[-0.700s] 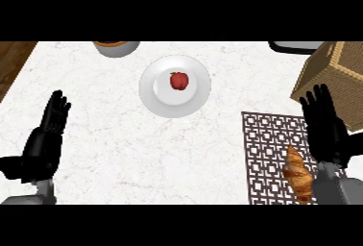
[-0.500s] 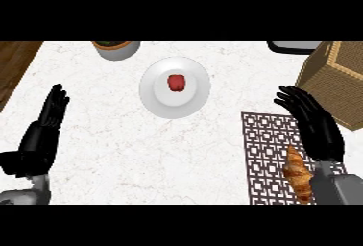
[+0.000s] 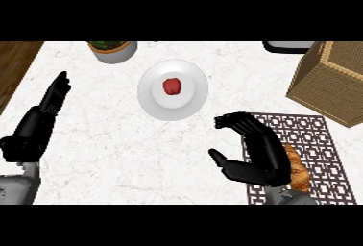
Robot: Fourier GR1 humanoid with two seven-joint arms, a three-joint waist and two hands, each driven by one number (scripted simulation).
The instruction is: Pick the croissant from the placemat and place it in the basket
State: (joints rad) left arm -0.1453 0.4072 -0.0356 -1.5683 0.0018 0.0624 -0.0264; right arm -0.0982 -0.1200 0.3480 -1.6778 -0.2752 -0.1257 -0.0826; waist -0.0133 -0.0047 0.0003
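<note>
I count one round white plate [image 3: 159, 106], one red fruit [image 3: 172, 86] on it, one grey plant pot [image 3: 113, 54] up-left of it, and to its right one woven wicker basket [image 3: 330, 84], one brown lattice placemat [image 3: 319, 139] and one golden-brown croissant [image 3: 300, 175].

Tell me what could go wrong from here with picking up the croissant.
The right hand hangs over the left edge of the placemat, beside the croissant and partly hiding it; closing here could miss it or catch only its side.
The basket stands close behind the placemat, so a low carry might clip its wall.
The plate lies just up and left of the hand; a wide swing could nudge it.
</note>
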